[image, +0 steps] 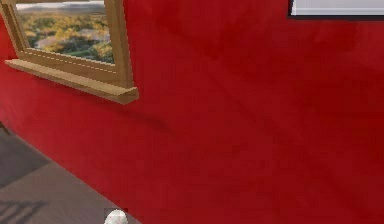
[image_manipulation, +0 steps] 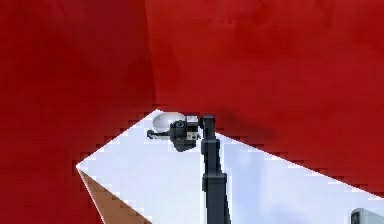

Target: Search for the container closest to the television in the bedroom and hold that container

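Bowl (image_manipulation: 165,119) rests on the white tabletop (image_manipulation: 150,178) right at the finger end of the gripper (image_manipulation: 166,133); whether it's held cannot be told.

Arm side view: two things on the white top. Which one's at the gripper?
The white bowl-shaped container at the white top's far corner, right by the gripper. The other, a light grey thing at the view's lower right edge, lies well away.

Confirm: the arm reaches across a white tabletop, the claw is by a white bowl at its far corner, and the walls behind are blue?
The walls are red, not blue, as the arm side view shows. The rest holds: the arm reaches across the white tabletop, the claw by the white bowl at its far corner.
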### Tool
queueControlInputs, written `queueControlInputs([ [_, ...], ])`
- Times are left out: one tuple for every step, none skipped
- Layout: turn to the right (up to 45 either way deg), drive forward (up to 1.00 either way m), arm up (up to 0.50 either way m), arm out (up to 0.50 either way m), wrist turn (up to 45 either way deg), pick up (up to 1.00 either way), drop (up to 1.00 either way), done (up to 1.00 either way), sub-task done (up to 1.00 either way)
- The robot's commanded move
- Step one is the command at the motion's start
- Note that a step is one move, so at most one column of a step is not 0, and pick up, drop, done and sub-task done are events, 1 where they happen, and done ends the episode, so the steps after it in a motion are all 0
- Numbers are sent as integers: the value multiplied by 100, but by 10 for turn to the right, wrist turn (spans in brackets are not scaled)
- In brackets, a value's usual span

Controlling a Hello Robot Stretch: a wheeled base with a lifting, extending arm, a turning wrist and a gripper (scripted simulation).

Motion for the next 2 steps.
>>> queueControlInputs([
  [0, 0, 10, 0, 0, 0, 0, 0, 0],
  [0, 0, 0, 0, 0, 0, 0, 100, 0],
])
